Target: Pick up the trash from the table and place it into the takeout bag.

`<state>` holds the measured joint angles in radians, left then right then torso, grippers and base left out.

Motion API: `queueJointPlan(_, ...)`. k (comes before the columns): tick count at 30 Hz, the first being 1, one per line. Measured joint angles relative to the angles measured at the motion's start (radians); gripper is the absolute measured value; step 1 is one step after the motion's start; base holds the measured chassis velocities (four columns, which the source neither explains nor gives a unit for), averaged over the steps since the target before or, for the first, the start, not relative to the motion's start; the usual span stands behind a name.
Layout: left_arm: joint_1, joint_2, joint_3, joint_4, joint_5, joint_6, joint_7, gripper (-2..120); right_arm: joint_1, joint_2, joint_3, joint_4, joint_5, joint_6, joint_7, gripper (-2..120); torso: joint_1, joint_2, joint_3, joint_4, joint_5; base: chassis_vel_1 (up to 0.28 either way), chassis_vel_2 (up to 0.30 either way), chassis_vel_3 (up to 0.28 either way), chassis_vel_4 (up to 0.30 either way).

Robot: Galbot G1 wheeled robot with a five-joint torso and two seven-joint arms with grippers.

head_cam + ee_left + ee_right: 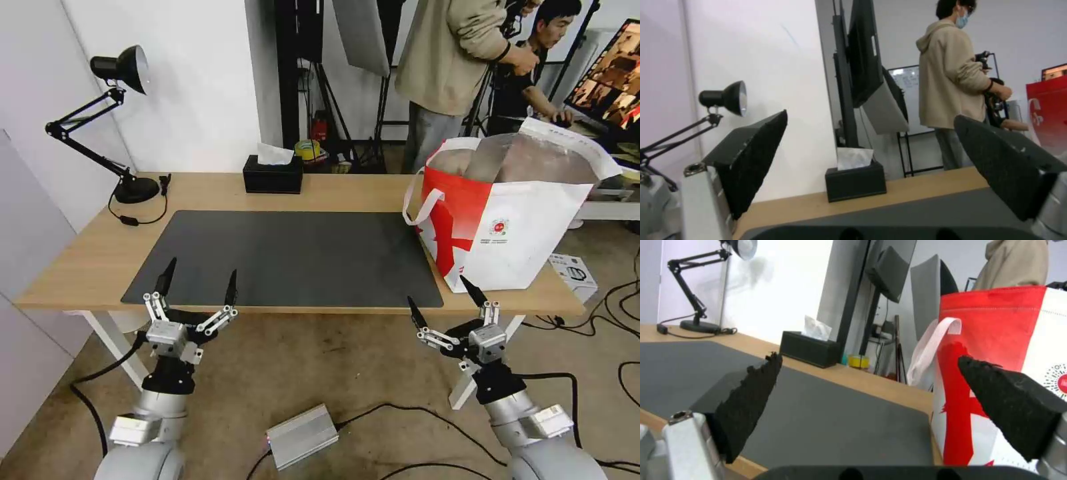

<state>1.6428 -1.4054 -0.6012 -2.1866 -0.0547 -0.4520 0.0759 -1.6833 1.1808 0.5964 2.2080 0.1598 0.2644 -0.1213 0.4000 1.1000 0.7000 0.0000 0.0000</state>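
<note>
I see the long light-wood table (87,253) with white legs running across in front of me, its near edge below both grippers. A large dark grey rectangular mat (287,257) covers the middle of it, reaching almost to the near edge and leaving a strip of bare wood along the far edge and at the left end. The mat's surface lies flat and open from its left edge to the bag.

The big boxy red-and-white takeout bag (527,233) stands upright at the table's right end, near the front right corner, overlapping the mat's right edge. Its mouth gapes open, showing silver foil lining; a white loop handle hangs off its red left side, and a small round logo sits on the white front panel. I cannot make out anything inside it.

At the far left corner stands a black jointed desk lamp (117,127). A black rectangular tissue box (272,175) sits along the far edge, near the middle.

My left gripper (198,283) hovers above the near edge by the mat's left corner, fingers spread wide, holding nothing. My right gripper (445,301) hovers above the near edge by the bag, likewise spread wide and unloaded.
</note>
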Motion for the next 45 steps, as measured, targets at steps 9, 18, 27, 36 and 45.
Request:
queueJointPlan(9,0.035,-0.025,-0.037,0.029,-0.01,-0.047,0.021,100,0.0,0.0,0.0,0.0,0.0,0.0,0.0,100,0.0,0.0,0.0,0.0,-0.0001,0.0,0.0,0.0,0.0)
queueJointPlan(18,0.066,-0.033,-0.044,0.051,-0.017,-0.08,0.026,100,0.0,0.0,0.0,0.0,0.0,0.0,0.0,100,0.0,0.0,0.0,0.0,-0.0001,0.0,0.0,0.0,0.0)
queueJointPlan(27,0.073,-0.034,-0.042,0.056,-0.017,-0.089,0.03,100,0.0,0.0,0.0,0.0,0.0,0.0,0.0,100,0.0,0.0,0.0,0.0,-0.0001,0.0,0.0,0.0,0.0)
queueJointPlan(36,0.073,-0.035,-0.029,0.064,-0.006,-0.092,0.031,100,0.0,0.0,0.0,0.0,0.0,0.0,0.0,100,0.0,0.0,0.0,0.0,-0.0001,0.0,0.0,0.0,0.0)
queueJointPlan(45,0.072,-0.035,-0.029,0.065,-0.005,-0.092,0.03,100,0.0,0.0,0.0,0.0,0.0,0.0,0.0,100,0.0,0.0,0.0,0.0,-0.0001,0.0,0.0,0.0,0.0)
